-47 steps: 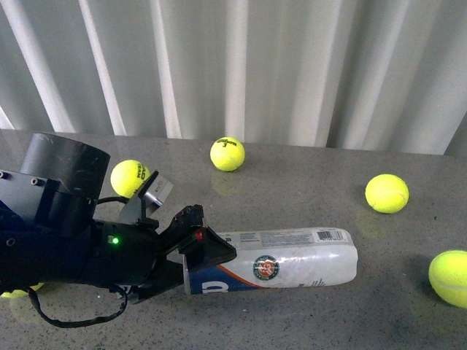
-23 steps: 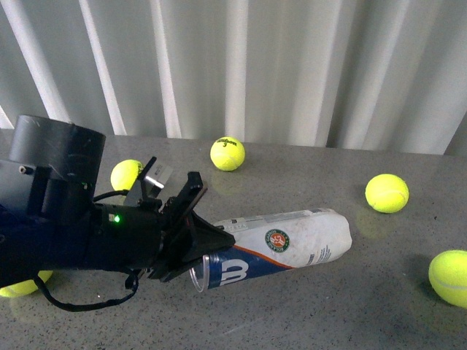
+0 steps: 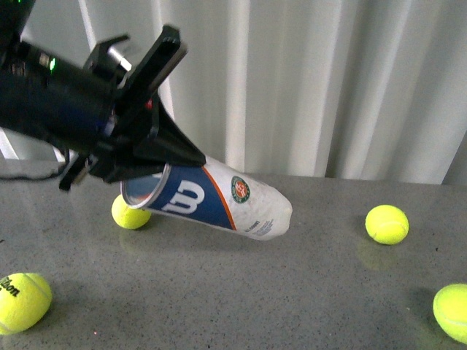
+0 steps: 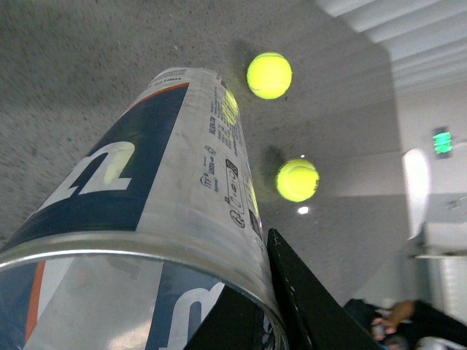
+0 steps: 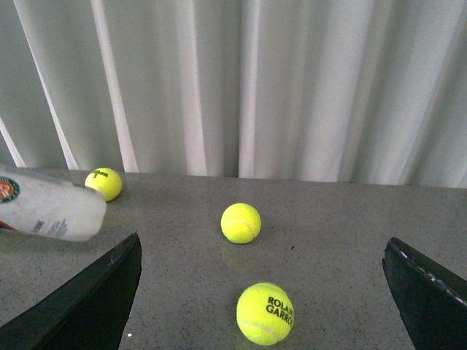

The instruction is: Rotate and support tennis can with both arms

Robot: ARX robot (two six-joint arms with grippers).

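Note:
The tennis can is a clear tube with a navy-and-white label, orange stripe and round emblem. My left gripper is shut on its silver-rimmed open end and holds it in the air. The can tilts, with its closed end lower and pointing right, just above the grey table. In the left wrist view the can fills the left and lower part of the frame, with one black finger against its rim. My right gripper is open and empty, low over the table. The can's closed end lies off to one side of it. The right arm is out of the front view.
Yellow-green tennis balls lie on the table: one under the can, one front left, two at the right. Two balls lie between my right fingers. White curtains hang behind.
My left arm has lifted the can off the table by its open end, up and to the left. The can went from lying flat to tilted in the air, label turned.

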